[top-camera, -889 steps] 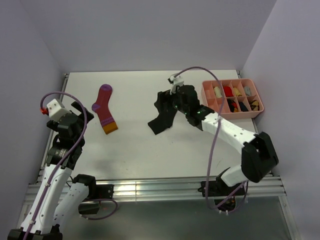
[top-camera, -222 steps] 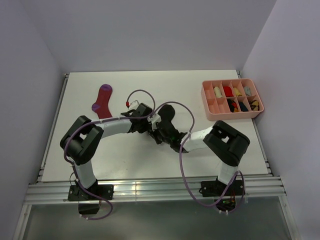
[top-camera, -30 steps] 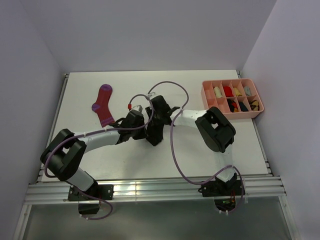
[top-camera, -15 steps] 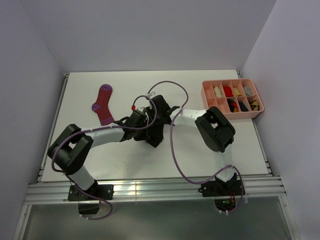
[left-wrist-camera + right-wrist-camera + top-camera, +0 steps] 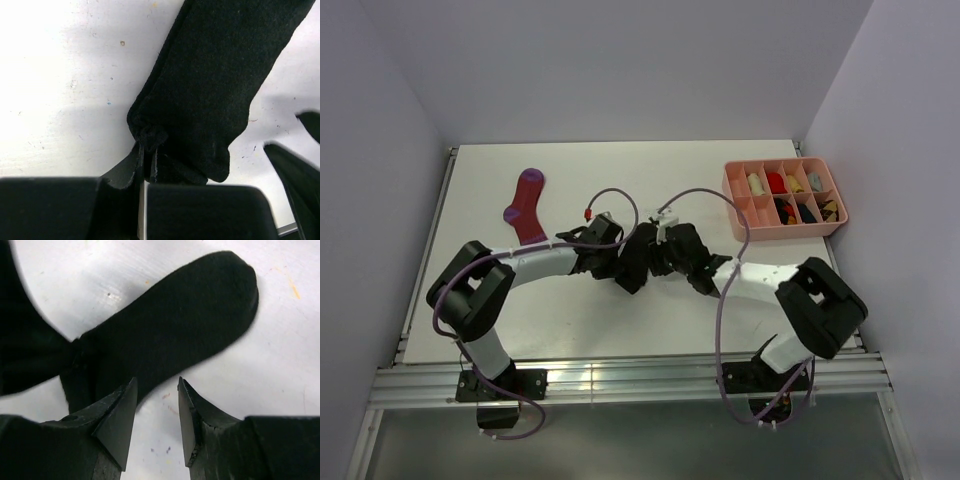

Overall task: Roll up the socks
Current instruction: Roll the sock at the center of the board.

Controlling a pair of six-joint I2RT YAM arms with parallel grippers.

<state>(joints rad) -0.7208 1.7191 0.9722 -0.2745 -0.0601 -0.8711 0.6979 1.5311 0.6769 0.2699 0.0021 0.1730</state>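
A black sock point(image 5: 632, 274) lies mid-table between my two grippers. In the left wrist view the black sock point(image 5: 215, 90) stretches away up and to the right, and my left gripper point(image 5: 146, 152) is shut on a bunched bit of its near edge. My right gripper point(image 5: 157, 407) stands open just short of the black sock point(image 5: 175, 325), with only bare table between its fingers. Seen from above, the left gripper point(image 5: 616, 262) and right gripper point(image 5: 656, 258) face each other across the sock. A magenta sock point(image 5: 525, 210) with purple stripes lies flat at the far left.
A pink compartment tray point(image 5: 734, 203) with several rolled bundles stands at the back right. A right gripper finger point(image 5: 300, 170) shows at the right edge of the left wrist view. Purple cables loop over both arms.
The right arm has come down toward the sock, and its gripper now sits low at the sock's right side. The left gripper has closed on the sock and has shifted well to the right.
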